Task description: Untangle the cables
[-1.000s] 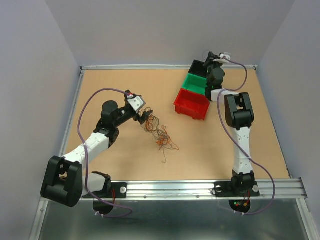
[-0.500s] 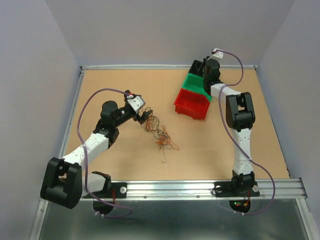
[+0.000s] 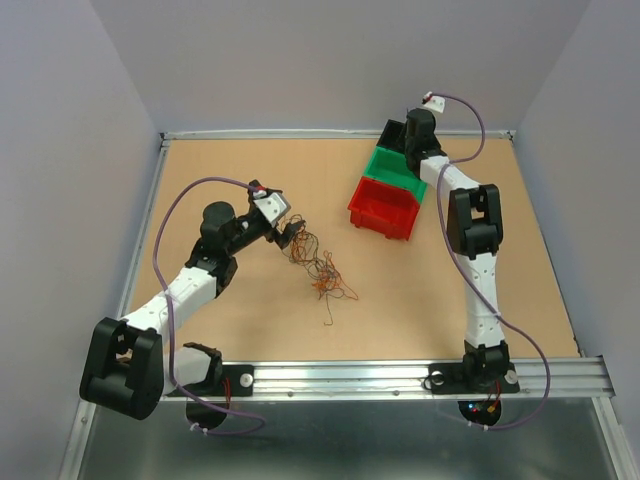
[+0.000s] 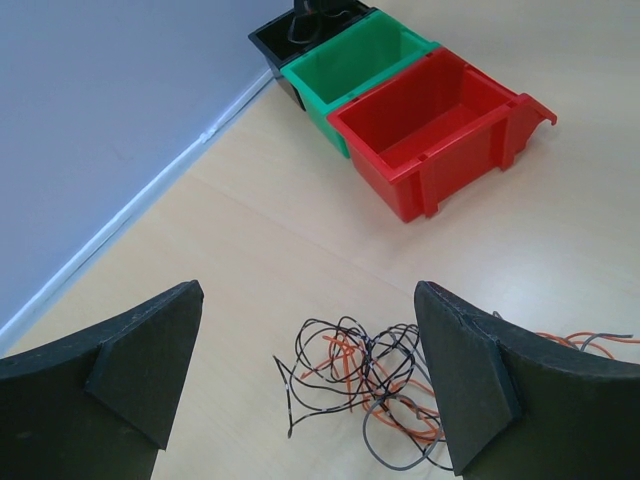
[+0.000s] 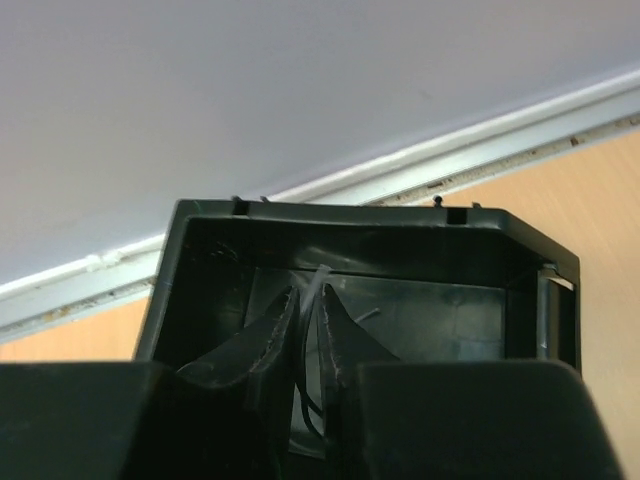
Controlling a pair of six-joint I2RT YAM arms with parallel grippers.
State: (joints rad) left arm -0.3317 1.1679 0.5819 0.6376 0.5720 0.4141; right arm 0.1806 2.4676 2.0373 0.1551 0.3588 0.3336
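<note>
Orange and dark cables [image 3: 318, 262] lie in one loose knot mid-counter [image 3: 220, 170], w/ a single strand trailing toward the near edge.

Progress: early, by my read. Dark curls show inside the black bin [image 4: 292, 38] at the far end of the row, so prob. one cable is sorted. The green bin [image 3: 392, 168] and red bin [image 3: 385, 210] look empty. Everything else is knotted together, so most of the pulling-apart is left to do.

Left arm [image 3: 190, 285]: reaches fwd from its base, elbow bent, wrist nearly level at the far-left edge of the knot. Left jaws are wide apart and hold nothing. The knot lies btwn and just ahead of the two fingers [image 4: 140, 370], and I see no contact.

Right arm [image 3: 470, 230]: stretched far out, w/ the wrist pointing down into the black bin. Right jaws are nearly together, w/ only a thin slit btwn them. A fine dark strand seems to hang low in that slit, but I can't tell if it's pinched or loose.
</note>
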